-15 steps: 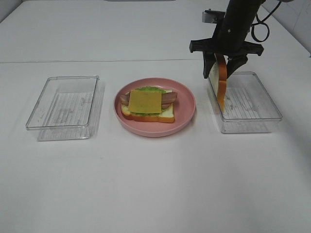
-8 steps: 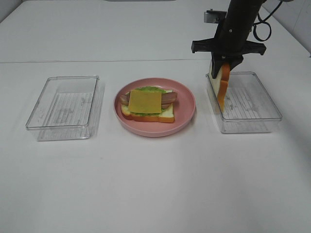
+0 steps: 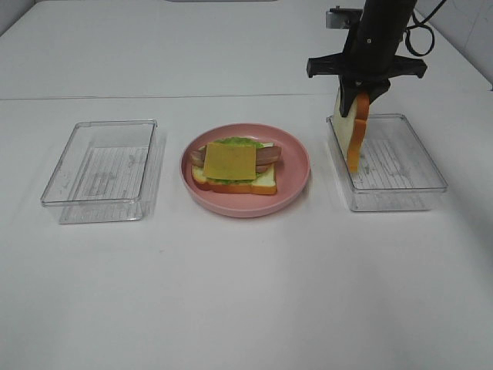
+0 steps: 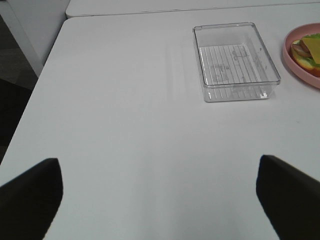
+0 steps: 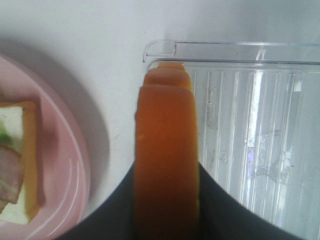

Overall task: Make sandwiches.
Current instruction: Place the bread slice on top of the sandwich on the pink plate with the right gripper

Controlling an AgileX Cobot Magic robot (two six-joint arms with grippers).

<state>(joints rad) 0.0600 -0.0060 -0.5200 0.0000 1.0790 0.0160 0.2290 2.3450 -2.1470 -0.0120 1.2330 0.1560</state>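
While the open-faced sandwich (image 3: 233, 166) waits on the pink plate (image 3: 296, 185) at centre frame, the top bread slice (image 3: 350, 131) hangs on edge, now lifted higher out of the right tray (image 3: 400, 166) at upper right (ready for transfer). Right gripper (image 3: 356, 96) points down, clamped on the slice; left gripper (image 4: 160, 195) stands apart.

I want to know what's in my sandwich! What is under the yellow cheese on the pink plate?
Under the cheese square lie bacon strips, then green lettuce, then a white bread slice resting on the pink plate. The cheese covers the middle of each layer, so only their edges show.
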